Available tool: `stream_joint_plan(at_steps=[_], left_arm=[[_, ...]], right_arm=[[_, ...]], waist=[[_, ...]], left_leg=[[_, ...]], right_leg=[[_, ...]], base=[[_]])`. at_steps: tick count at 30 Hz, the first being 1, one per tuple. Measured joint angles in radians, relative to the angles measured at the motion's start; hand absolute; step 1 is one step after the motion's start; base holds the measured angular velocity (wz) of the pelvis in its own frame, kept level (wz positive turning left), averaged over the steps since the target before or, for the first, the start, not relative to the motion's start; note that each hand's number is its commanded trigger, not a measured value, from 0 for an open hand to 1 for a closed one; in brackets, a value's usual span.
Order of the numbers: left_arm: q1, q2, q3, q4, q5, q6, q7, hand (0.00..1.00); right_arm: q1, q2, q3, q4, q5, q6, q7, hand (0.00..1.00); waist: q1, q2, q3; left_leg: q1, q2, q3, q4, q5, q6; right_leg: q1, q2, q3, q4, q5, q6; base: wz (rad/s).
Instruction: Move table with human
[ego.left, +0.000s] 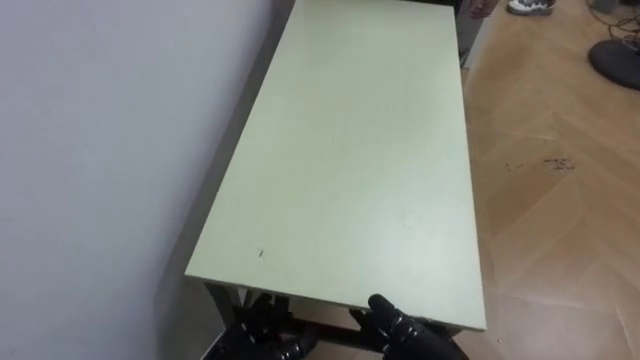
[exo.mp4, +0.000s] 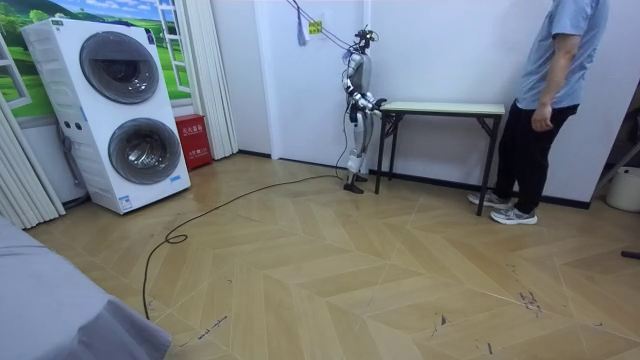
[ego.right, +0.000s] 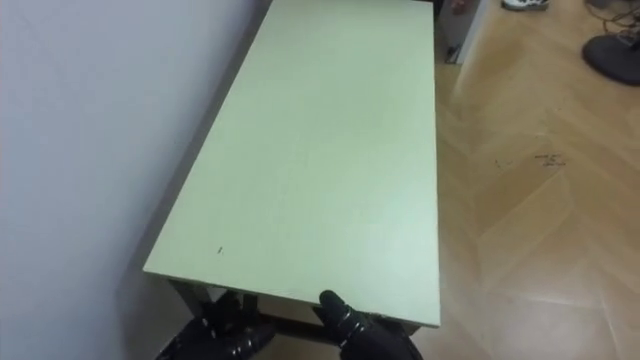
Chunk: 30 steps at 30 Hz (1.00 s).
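A long table with a pale green top (ego.left: 350, 170) and dark legs runs away from me along the white wall. My left hand (ego.left: 258, 336) sits low under the near end, by the dark frame. My right hand (ego.left: 400, 328) is just below the near edge, towards its right corner. In the room view I stand upright at the table's (exo.mp4: 440, 107) end on the room view's left, both arms reaching to it. A person (exo.mp4: 548, 90) stands at the other end, one hand (exo.mp4: 541, 118) hanging beside the tabletop's corner, not on it.
The wall (ego.left: 100, 150) runs close along the table's left side; wooden floor (ego.left: 560, 200) lies open to its right. A black chair base (ego.left: 614, 60) stands at the far right. Stacked washing machines (exo.mp4: 120, 110), a red box (exo.mp4: 192, 140) and curtains stand behind me.
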Motion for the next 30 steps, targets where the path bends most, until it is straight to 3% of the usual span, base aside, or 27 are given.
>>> stream_joint_plan(at_steps=[7,12,19,21,30], left_arm=[[-0.007,0.000,0.010,0.128,0.022,-0.008,-0.012,0.00],[-0.025,-0.001,0.042,0.204,0.026,-0.015,-0.021,0.00],[-0.023,-0.008,0.071,0.255,0.015,-0.050,-0.009,0.00],[-0.027,-0.010,0.089,0.308,0.016,-0.065,0.004,0.00],[-0.043,-0.012,0.142,0.558,0.023,-0.065,0.056,0.00]], right_arm=[[-0.001,-0.008,-0.015,0.042,-0.020,-0.001,0.042,0.00],[-0.002,-0.003,-0.039,0.063,-0.093,-0.001,0.058,0.00],[-0.023,-0.008,-0.051,0.194,-0.172,-0.022,0.057,0.00],[-0.026,-0.008,-0.056,0.238,-0.202,-0.022,0.054,0.00],[-0.080,-0.008,-0.100,0.437,-0.285,-0.022,0.048,0.00]], waist=[[-0.002,0.011,-0.0008],[-0.003,0.023,-0.0066],[0.000,0.021,-0.0079],[-0.003,0.020,-0.0106],[-0.003,0.018,-0.0072]], left_leg=[[0.012,0.000,0.002,-0.009,0.000,0.000],[0.019,-0.002,0.003,-0.013,0.000,0.000],[0.025,0.001,0.004,-0.024,0.000,0.000],[0.025,0.001,0.004,-0.026,0.000,0.000],[0.037,0.001,0.002,-0.031,0.000,-0.001]], right_leg=[[0.002,0.003,-0.008,0.000,0.000,0.000],[0.005,0.003,-0.012,0.000,0.000,0.000],[0.012,0.003,-0.018,-0.006,0.000,0.000],[0.016,0.004,-0.017,-0.017,0.000,0.000],[0.028,0.006,-0.015,-0.022,0.000,0.000]], base=[[-0.01],[0.00],[0.00],[0.00],[0.00]])
